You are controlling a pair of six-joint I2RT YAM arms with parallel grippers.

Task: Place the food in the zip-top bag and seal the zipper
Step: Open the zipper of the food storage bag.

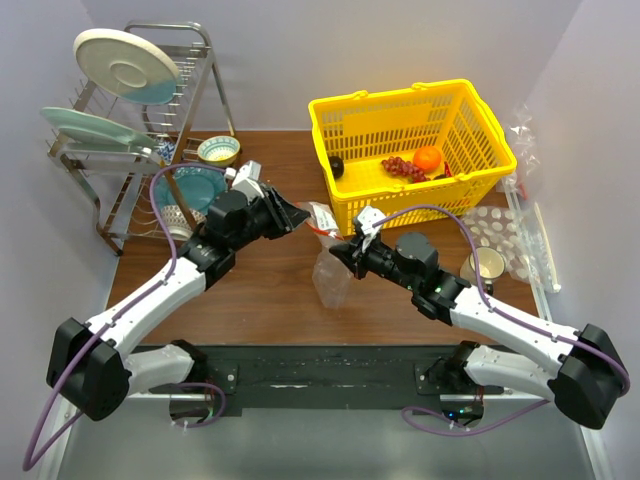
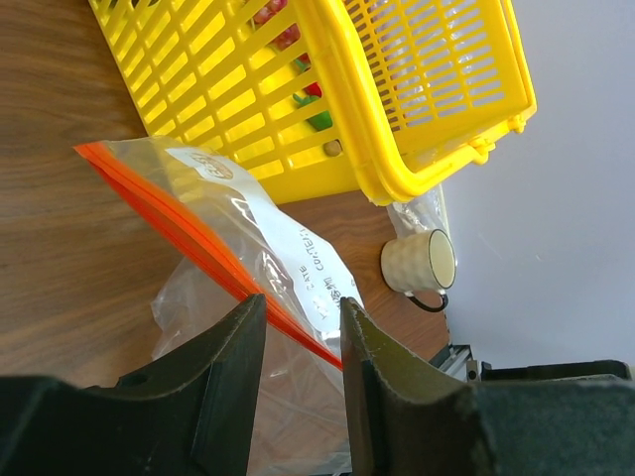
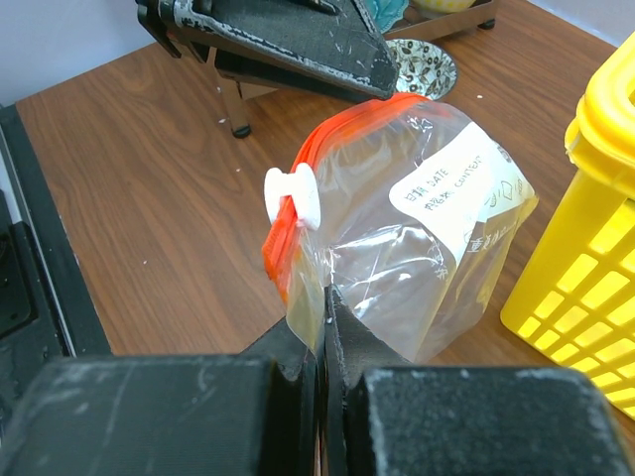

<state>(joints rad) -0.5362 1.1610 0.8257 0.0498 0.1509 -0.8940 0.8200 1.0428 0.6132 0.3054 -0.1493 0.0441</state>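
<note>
The right fingers (image 3: pixel 349 342) are clenched on the side edge of the zip-top bag (image 3: pixel 417 248), propping it upright over the desk (image 3: pixel 149 198) so the parted left fingers (image 2: pixel 233 367) can straddle its zipper (image 2: pixel 169 220), apparently to open the mouth, while the food (image 1: pixel 428 157) lies in the yellow basket (image 1: pixel 400 207).

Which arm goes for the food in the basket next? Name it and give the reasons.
Left, probably. The right gripper is clamped on the zip-top bag, holding it upright. The left gripper has its jaws apart and sits near the yellow basket, where the grapes and orange lie.
</note>
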